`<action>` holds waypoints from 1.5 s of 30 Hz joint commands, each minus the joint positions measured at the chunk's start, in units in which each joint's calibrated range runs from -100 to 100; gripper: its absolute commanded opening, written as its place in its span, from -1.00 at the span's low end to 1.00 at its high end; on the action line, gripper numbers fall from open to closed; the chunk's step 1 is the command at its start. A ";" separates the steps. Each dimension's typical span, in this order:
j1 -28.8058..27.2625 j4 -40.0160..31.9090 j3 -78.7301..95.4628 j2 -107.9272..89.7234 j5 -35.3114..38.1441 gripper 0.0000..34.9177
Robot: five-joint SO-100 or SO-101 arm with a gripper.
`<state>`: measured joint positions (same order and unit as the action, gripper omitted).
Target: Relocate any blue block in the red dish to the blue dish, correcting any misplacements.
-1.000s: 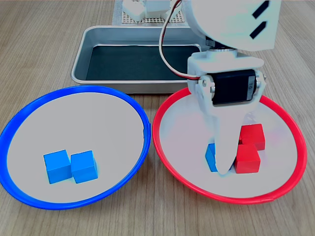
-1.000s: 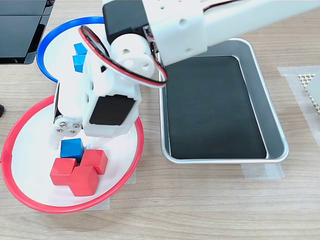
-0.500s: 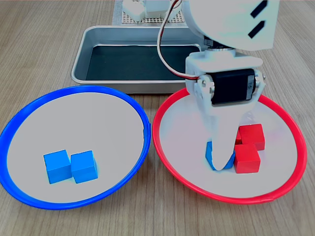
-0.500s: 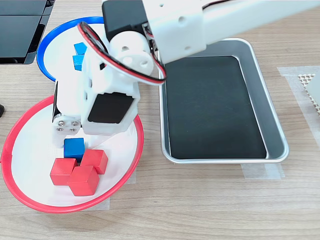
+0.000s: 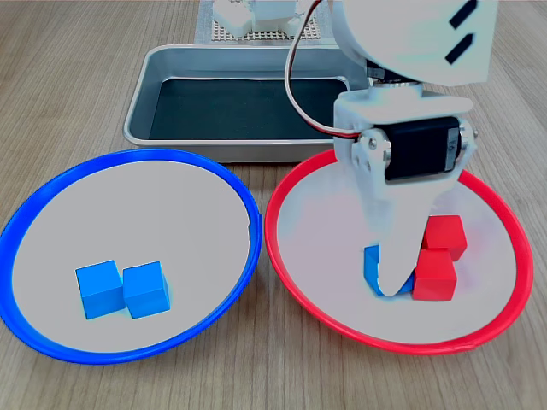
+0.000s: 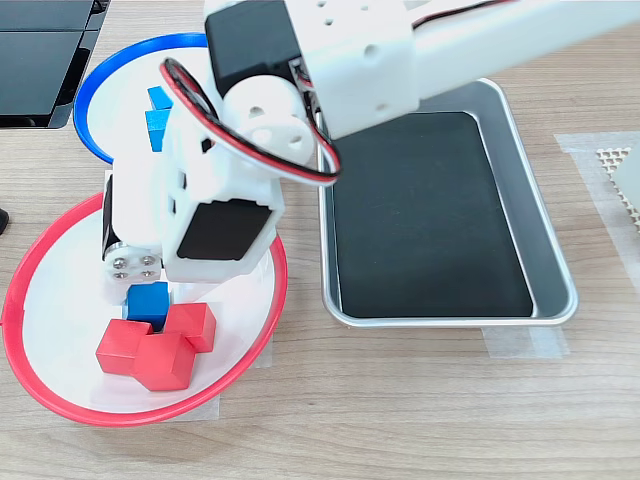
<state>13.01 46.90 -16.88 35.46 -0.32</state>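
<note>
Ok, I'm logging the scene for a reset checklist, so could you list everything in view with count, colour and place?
blue block: one, bright blue, in the red dish, touching the red cubes, under the gripper.
other blue cubes: two, bright blue, side by side in the blue dish.
red cubes: three, red, clustered in the red dish.
red dish: one, pale grey inside, red rim, at the first exterior view's right.
blue dish: one, pale grey inside, blue rim, at the first exterior view's left.
metal tray: one, silver with a black floor, beyond the dishes in the first exterior view.
perforated mat: white, at the second exterior view's right edge.
gripper: one, white, down at the blue block; whether its jaws are closed is unclear.
</note>
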 commanded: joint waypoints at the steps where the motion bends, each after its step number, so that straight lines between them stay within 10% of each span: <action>1: 0.59 0.60 -1.46 -3.78 -0.34 -0.99; 15: -0.54 1.59 -0.46 -13.84 0.88 -0.99; 33: -22.09 0.52 25.66 -36.36 7.81 -0.99; 45: -25.48 -1.13 32.76 -35.00 7.42 -0.99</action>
<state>-11.15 47.06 16.06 0.00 7.35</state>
